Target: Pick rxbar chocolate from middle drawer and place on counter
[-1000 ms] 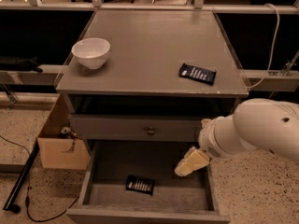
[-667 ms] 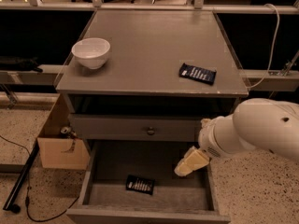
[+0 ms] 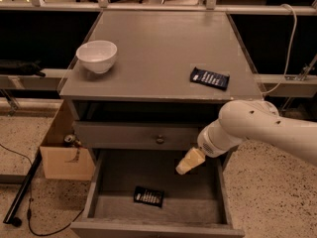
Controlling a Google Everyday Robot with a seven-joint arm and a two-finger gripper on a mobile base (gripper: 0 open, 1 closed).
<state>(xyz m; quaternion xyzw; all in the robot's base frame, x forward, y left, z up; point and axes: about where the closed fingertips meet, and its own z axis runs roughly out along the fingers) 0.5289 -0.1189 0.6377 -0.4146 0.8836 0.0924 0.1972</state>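
Grey-painted wood fills the scene as the middle drawer (image 3: 203, 205) of a cabinet stands pulled out, its bare bottom holding the rxbar chocolate (image 3: 149, 196). The bar, a small black wrapper with rows of white lettering, lies flat left of centre, near the drawer's front wall and apart from both side walls. The robot's white arm (image 3: 262, 128) reaches in from the right. Its gripper (image 3: 190, 161), a pale yellowish tip pointing down and to the left, hangs over the right half of the open drawer, just below the shallower drawer front with the small round knob (image 3: 160, 139). It sits up and to the right of the bar and does not touch it, and whether it is open or closed cannot be told from this angle. Above, the counter (image 3: 153, 43) carries a white bowl (image 3: 97, 56) near its left front corner and a navy-blue bar (image 3: 209, 78) with white lettering near its right front edge, the two well apart. A cardboard box (image 3: 62, 160) sits on the speckled floor (image 3: 277, 197) just beside the cabinet's left side
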